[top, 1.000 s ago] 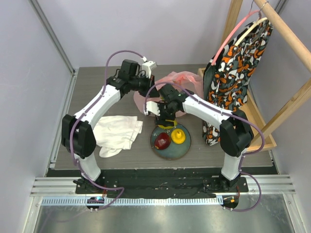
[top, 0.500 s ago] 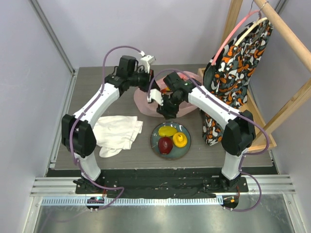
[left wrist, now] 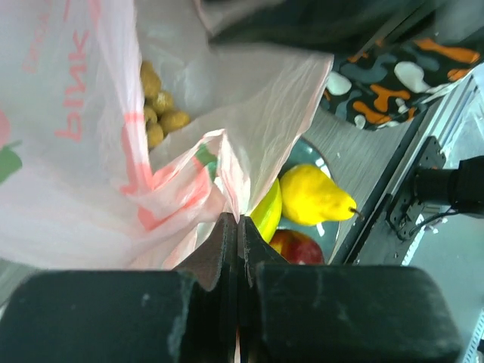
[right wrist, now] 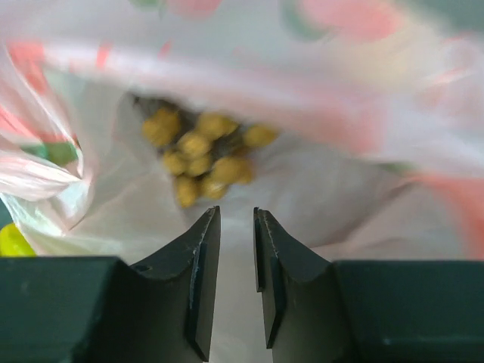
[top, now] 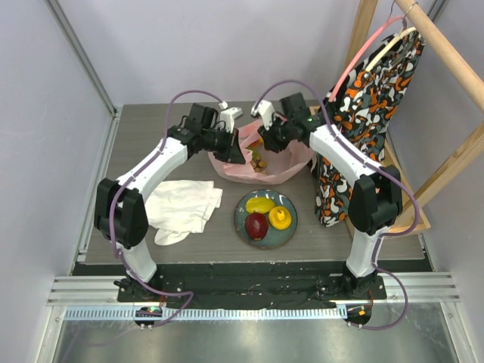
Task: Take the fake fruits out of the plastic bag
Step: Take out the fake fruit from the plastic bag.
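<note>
Grapes [right wrist: 198, 155] in bag [right wrist: 333, 189] beyond right tool [right wrist: 234, 218], narrowly apart; left tool [left wrist: 238, 223] clamps bag

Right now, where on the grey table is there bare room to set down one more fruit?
Bare tabletop lies far left, between the table edge and the left arm. A smaller patch lies between the round dark plate and the orange-black patterned fabric. Crowded: the middle, around the thin pink plastic bag and white cloth.
</note>
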